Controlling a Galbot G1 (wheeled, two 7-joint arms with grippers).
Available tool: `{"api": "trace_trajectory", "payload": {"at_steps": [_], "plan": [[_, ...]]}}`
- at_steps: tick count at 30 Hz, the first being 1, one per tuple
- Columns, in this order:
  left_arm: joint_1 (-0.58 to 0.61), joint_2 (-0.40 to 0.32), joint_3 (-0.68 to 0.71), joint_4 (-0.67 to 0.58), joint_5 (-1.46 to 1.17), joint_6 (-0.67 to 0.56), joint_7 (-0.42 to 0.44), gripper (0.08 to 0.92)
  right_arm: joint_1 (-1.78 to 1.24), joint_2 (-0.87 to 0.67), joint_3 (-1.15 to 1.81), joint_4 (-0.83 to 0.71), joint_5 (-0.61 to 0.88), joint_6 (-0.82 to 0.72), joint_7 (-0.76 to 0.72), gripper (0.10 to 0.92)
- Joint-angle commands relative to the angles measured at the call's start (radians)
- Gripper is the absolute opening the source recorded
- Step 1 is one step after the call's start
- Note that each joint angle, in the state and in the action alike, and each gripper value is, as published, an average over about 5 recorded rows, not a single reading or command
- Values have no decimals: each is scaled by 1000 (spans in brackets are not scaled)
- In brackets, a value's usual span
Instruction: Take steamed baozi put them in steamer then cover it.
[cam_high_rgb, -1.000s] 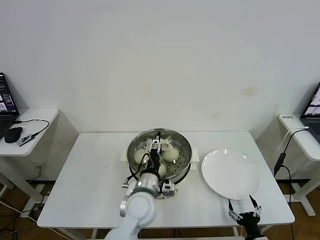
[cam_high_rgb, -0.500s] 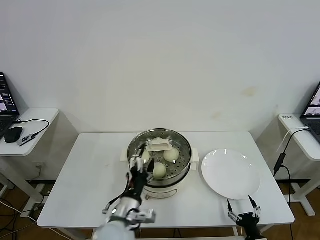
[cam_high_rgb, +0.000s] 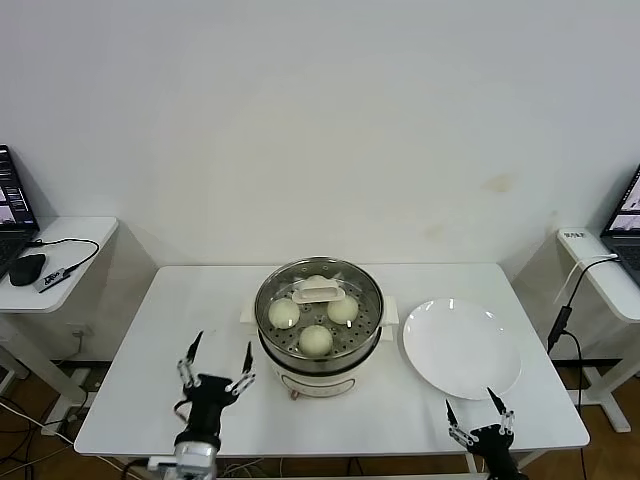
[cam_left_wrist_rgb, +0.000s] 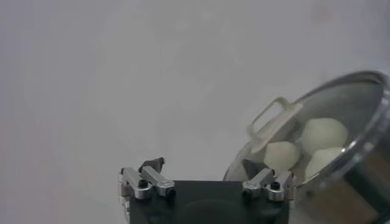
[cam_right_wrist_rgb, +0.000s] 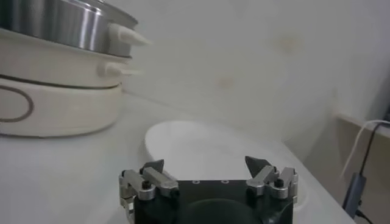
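The steel steamer (cam_high_rgb: 375, 320) stands on its cream base at the table's middle, with the glass cover on it, cream handle (cam_high_rgb: 318, 291) at centre. Through the cover show the cream-white baozi (cam_high_rgb: 316, 340) on the perforated tray, one partly behind the handle. My left gripper (cam_high_rgb: 222, 346) is open and empty above the table's front, left of the steamer and apart from it. Its wrist view shows my left gripper (cam_left_wrist_rgb: 202, 165), the covered steamer (cam_left_wrist_rgb: 365, 152) and baozi (cam_left_wrist_rgb: 325, 134). My right gripper (cam_high_rgb: 470, 405) is open and empty at the front right edge.
An empty white plate (cam_high_rgb: 462, 347) lies right of the steamer; it also shows in the right wrist view (cam_right_wrist_rgb: 213, 143) ahead of my right gripper (cam_right_wrist_rgb: 205, 163), with the steamer's base (cam_right_wrist_rgb: 55, 97) beside it. Side tables with laptops stand at both sides.
My left gripper has let go of the cover's handle and drawn back from the steamer to the table's front left. The cover stays on the steamer. The right gripper has barely moved.
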Motion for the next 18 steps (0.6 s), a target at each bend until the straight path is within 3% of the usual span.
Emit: {"api": "trace_trajectory", "payload": {"at_steps": [1, 18], "plan": [[200, -34, -126, 49, -437, -189, -46, 823, -103, -141, -64, 114, 117, -38, 15, 823], [299, -49, -109, 33, -282, -264, 46, 823, -143, -142, -129, 188, 174, -126, 18, 823]]}}
